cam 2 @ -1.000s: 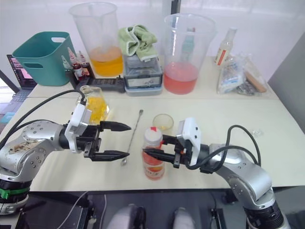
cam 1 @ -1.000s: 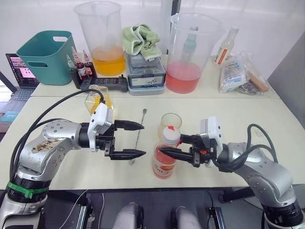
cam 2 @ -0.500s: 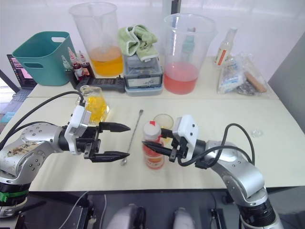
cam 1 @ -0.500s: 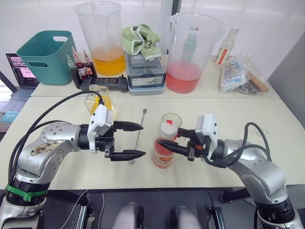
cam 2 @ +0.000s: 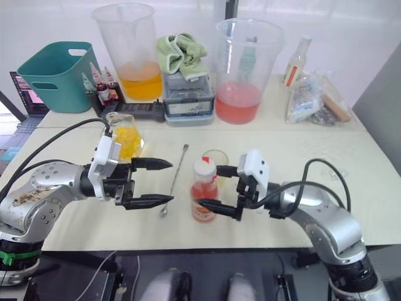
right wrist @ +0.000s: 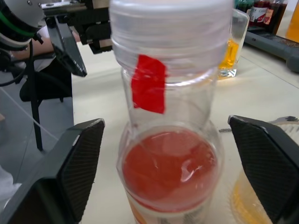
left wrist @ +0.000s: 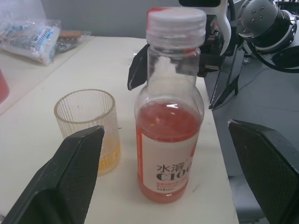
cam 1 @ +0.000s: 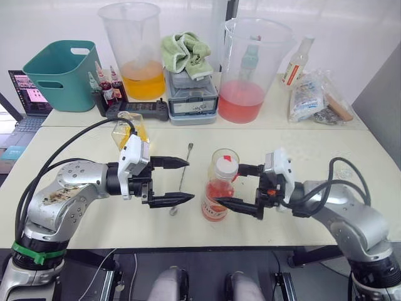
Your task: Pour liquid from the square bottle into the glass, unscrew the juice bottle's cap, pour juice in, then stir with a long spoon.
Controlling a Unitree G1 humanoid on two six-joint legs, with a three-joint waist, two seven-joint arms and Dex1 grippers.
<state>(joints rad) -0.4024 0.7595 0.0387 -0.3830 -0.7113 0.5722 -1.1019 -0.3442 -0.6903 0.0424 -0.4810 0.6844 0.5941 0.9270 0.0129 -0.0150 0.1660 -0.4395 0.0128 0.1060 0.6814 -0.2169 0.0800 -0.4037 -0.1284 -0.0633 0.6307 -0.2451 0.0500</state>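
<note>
Pinkish-red drink fills the lower part of the juice bottle [cam 1: 218,193], which stands upright on the table [cam 1: 326,150] near the front edge, white cap [cam 1: 225,167] on it and a red strip of tape just below the cap. I see my right gripper [cam 1: 237,187] with its fingers spread wide, one to either side of the bottle without touching it, so it holds nothing. My left gripper [cam 1: 182,181] is also wide open and empty, hovering to the bottle's left and aimed at it.

Just behind the bottle stands the glass [left wrist: 88,126], upright, with a shallow layer of yellow liquid at the bottom; I cannot tell whether the two touch. The spoon [cam 2: 175,179] lies flat on the table between the left gripper's tips and the bottle, bowl toward the front edge. The square bottle [cam 2: 125,135] sits upright behind my left wrist, part full of yellow liquid.

Along the back stand a teal bin [cam 1: 59,74], a pitcher [cam 1: 139,53] of orange liquid, a green cloth [cam 1: 183,53] on a grey box, and a second pitcher [cam 1: 249,69] of pink liquid.
</note>
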